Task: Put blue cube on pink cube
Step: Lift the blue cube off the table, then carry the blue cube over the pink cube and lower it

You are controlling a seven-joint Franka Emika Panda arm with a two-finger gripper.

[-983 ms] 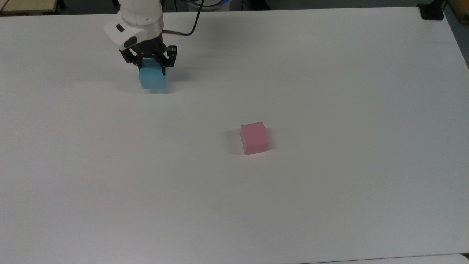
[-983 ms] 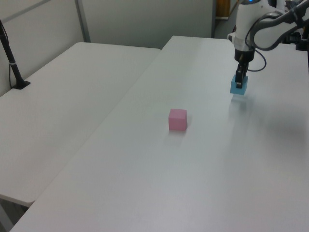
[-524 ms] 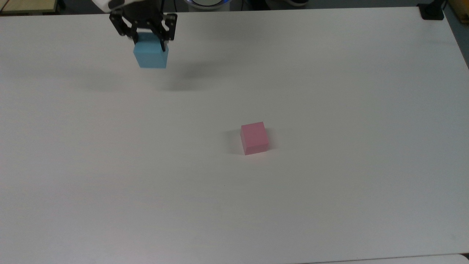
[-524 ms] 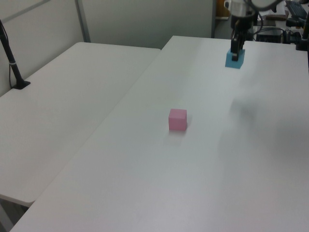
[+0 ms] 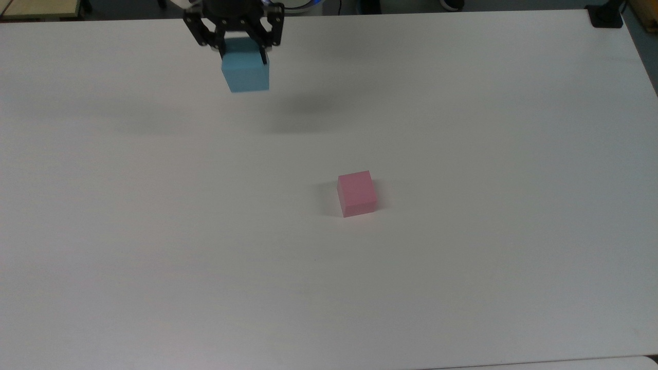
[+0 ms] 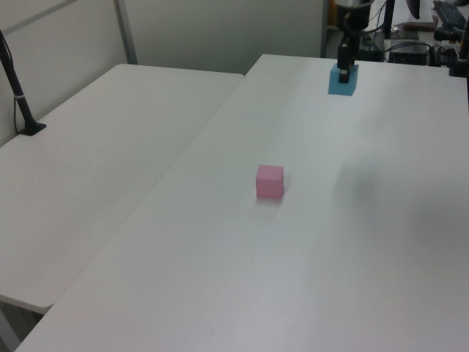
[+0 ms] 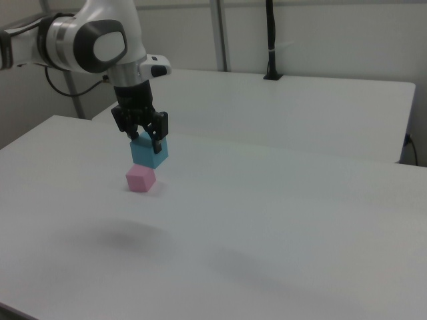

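Observation:
The light-blue cube (image 5: 245,71) hangs well above the white table (image 5: 462,257), with my gripper (image 5: 241,49) shut on its upper part. In the left view the blue cube (image 6: 342,80) is held high by the gripper (image 6: 344,70) toward the far end of the table. The right view shows the gripper (image 7: 146,137) holding the blue cube (image 7: 149,151) in the air. The pink cube (image 5: 356,193) rests on the table near its middle, apart from the blue one, also visible as the pink cube (image 6: 269,181) and the pink cube (image 7: 140,179).
A second white table (image 6: 95,161) adjoins on the left view's left, with a black post (image 6: 18,95) standing on it. A black clamp base (image 5: 606,15) sits at the top view's top right corner. Wide free tabletop surrounds the pink cube.
The gripper lifted the blue cube off the table, then carried it toward the top view's right, closer to the pink cube. The pink cube has not moved.

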